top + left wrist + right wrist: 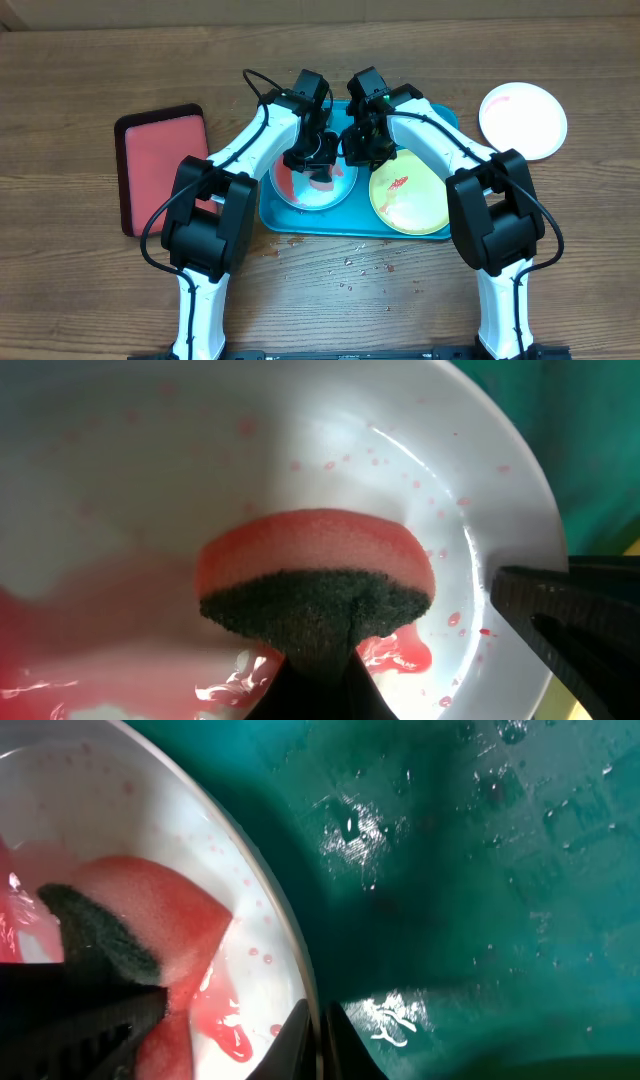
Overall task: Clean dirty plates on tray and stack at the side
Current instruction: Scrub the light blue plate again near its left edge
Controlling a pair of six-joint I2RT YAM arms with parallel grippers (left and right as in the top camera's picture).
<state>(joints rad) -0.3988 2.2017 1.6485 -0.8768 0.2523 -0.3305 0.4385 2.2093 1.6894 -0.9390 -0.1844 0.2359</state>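
Blue-rimmed plate (pixel 310 198) lies at 9 o'clock on the tray (pixel 280 222); we see the left gripper (pixel 318 670) clamped on a sponge (pixel 315 575) in it, the right gripper (pixel 320 1030) pinching its 2 o'clock rim. Yellow-green plate (pixel 410 200) at 3 o'clock, pinkish-white plate (pixel 522 120) off-tray.

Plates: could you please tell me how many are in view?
3: blue-rimmed plate on the tray, yellow-green plate beside it, pinkish-white plate on the table. None seems hidden.

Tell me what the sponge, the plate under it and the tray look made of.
Sponge: soft pink foam, matte, with a dark fibrous scouring layer.
Plate: probably plastic, possibly melamine; glossy white, sharp highlights and beaded red droplets.
Tray: likely moulded plastic; smooth turquoise, wet glints on it.
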